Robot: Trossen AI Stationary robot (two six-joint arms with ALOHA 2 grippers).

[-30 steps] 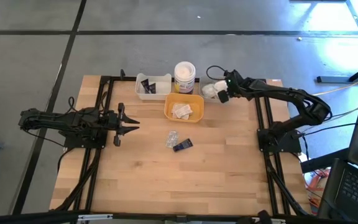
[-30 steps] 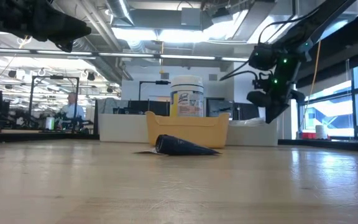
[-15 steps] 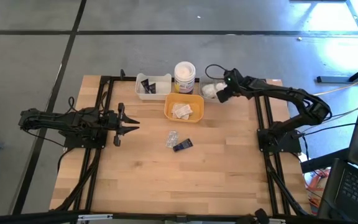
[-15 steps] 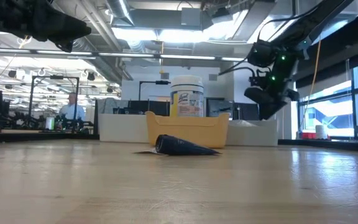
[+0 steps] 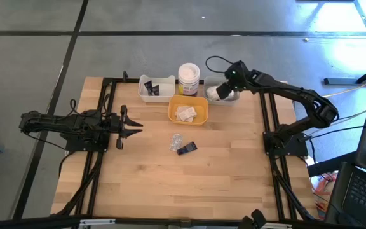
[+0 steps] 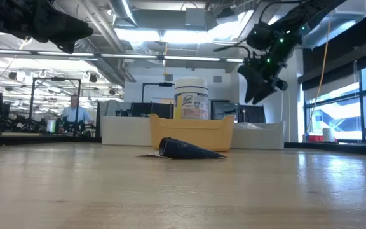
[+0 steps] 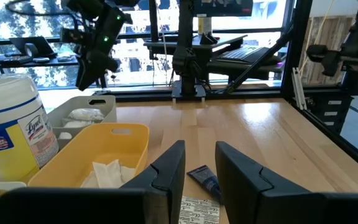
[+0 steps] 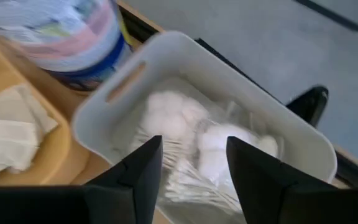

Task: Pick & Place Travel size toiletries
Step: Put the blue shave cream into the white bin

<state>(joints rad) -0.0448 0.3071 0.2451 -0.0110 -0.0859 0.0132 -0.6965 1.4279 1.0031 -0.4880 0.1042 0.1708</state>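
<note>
Risen since a second ago, the right gripper (image 8: 188, 177) hangs with fingers apart above clear-wrapped white fluffy pieces (image 8: 185, 134) in the grey rectangular tray (image 8: 166, 53); it should go down into the tray and close on a wrapped white piece.

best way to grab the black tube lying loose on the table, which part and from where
Probably grip the black tube across its round body, coming straight down from above. It lies flat on the bare table, and the low view shows one end round and the other tapering to a thin crimp. The flat sachet lies close beside it, so keep the fingers off that side.
</note>
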